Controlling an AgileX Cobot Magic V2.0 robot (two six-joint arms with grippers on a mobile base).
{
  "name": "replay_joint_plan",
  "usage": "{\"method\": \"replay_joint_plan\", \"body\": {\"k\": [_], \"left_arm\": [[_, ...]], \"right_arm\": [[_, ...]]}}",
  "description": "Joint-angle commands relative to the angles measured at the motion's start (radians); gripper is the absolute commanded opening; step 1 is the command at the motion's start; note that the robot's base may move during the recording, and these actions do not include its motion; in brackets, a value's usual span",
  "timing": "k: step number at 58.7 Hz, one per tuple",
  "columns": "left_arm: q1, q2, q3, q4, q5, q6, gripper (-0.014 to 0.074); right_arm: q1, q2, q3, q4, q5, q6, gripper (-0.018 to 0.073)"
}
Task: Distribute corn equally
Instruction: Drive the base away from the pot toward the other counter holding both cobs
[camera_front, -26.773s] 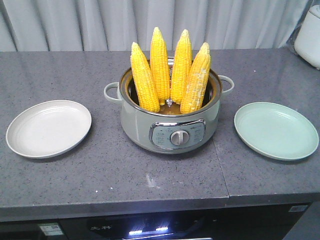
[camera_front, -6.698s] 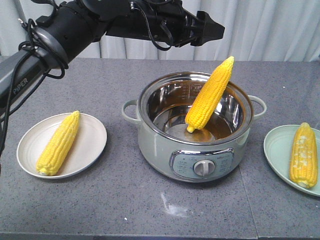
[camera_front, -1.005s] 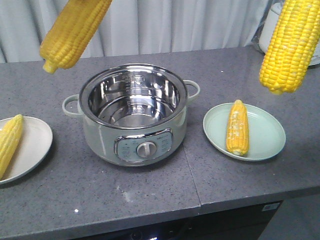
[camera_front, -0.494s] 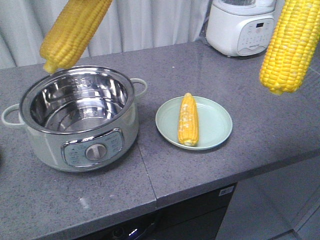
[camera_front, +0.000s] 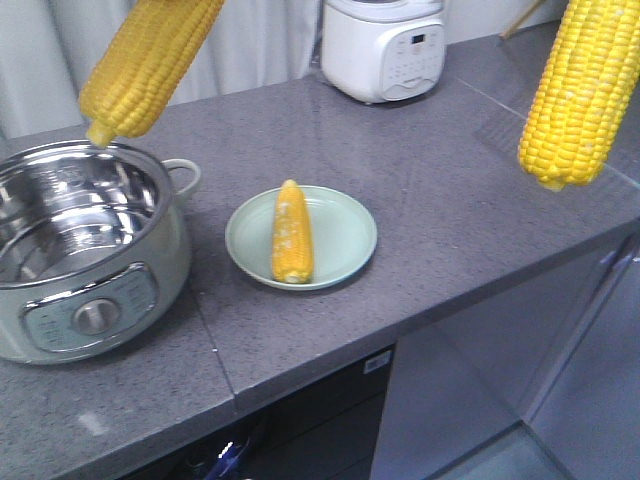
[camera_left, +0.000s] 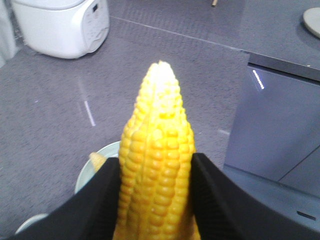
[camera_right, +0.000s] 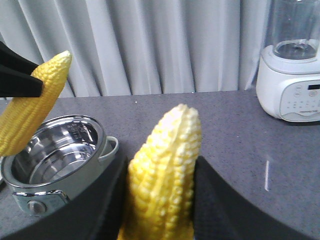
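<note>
Two corn cobs hang high in the front view, one at the upper left (camera_front: 150, 60) and one at the upper right (camera_front: 583, 90); the grippers holding them are out of that frame. In the left wrist view my left gripper (camera_left: 156, 162) is shut on a corn cob (camera_left: 157, 150), its tip pointing away. My right gripper (camera_right: 161, 165) is shut on another cob (camera_right: 165, 165). The left arm's cob (camera_right: 32, 107) also shows there, above the pot (camera_right: 55, 155). A third cob (camera_front: 292, 232) lies on the green plate (camera_front: 345, 225).
The steel-lined pot (camera_front: 150, 250) stands at the left of the grey counter, with nothing inside it. A white rice cooker (camera_front: 385, 45) sits at the back. The counter's front edge (camera_front: 480, 300) drops to cabinets.
The whole scene has slid left in the front view: pot and green plate moved leftward and the white plate left the frame. Both held cobs keep their places in the frame.
</note>
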Motion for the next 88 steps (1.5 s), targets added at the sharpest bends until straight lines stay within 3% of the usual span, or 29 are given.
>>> {"method": "replay_joint_plan", "body": {"k": [1, 88], "left_arm": [[-0.003, -0.041, -0.026, -0.023, -0.031, -0.009, -0.0006], [-0.003, -0.041, -0.026, -0.023, -0.031, -0.008, -0.0006]], "right_arm": [[-0.008, -0.014, -0.025, 0.052, -0.051, -0.005, -0.0005], [-0.008, -0.014, -0.025, 0.052, -0.05, -0.005, -0.0005]]}}
